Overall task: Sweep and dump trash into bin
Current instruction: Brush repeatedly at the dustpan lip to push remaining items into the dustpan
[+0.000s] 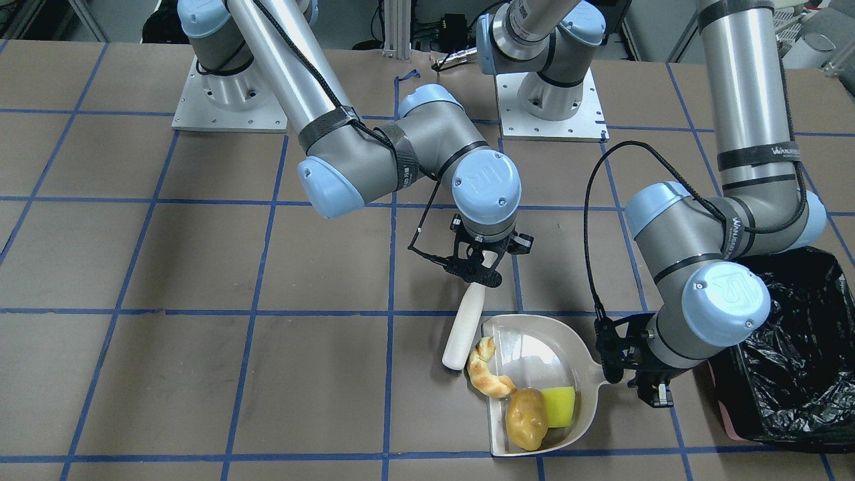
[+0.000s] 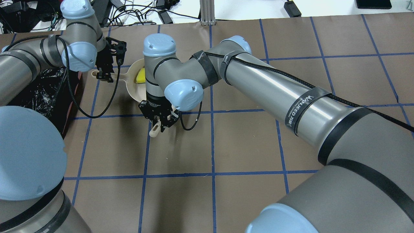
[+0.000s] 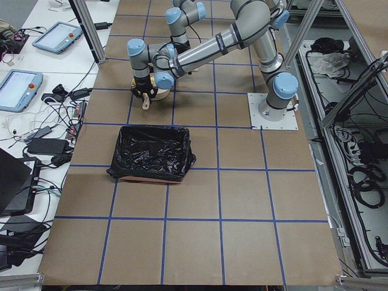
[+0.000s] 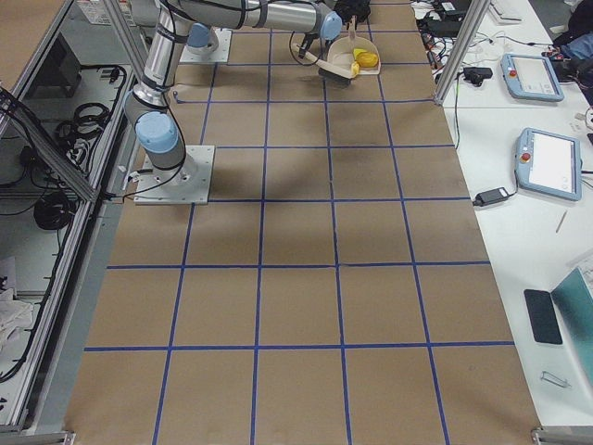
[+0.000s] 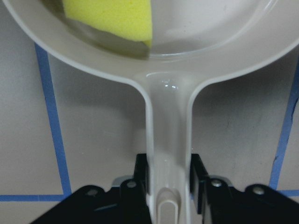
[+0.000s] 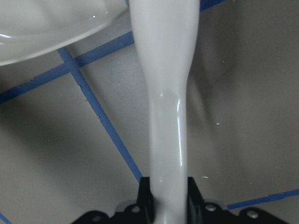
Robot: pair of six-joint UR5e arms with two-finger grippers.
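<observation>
Dustpan taken as reference for all positions.

- The beige dustpan (image 1: 534,347) lies flat on the desk (image 1: 200,267). Its straight open edge faces away from the bin (image 1: 808,321) and its handle points toward the bin.
- Left gripper (image 5: 168,172): from the left wrist view I read the jaws as closed onto the dustpan's handle, one pad on each side of it, near the handle's end.
- Right gripper (image 6: 168,191): the jaws are clamped on the upper end of a white handle (image 1: 463,327). The handle slants down from the gripper, and its lower end sits just beside the corner of the dustpan's open edge. I cannot make out the tool's working end in any view.
- Trash, all three pieces at the dustpan:
  - The croissant-like piece (image 1: 487,374) lies across the open edge, curving inward, just beside the white handle's lower end.
  - The potato-like lump (image 1: 526,417) is inside the pan, near the end of the open edge farthest from the white handle.
  - The yellow sponge block (image 1: 560,405) is inside the pan, touching the potato-like lump on the side nearer the dustpan's handle.
- The bin, pink with a black bag liner, stands on the desk past the dustpan's handle, on the far side of the left gripper. I see nothing in it but the crinkled bag.
</observation>
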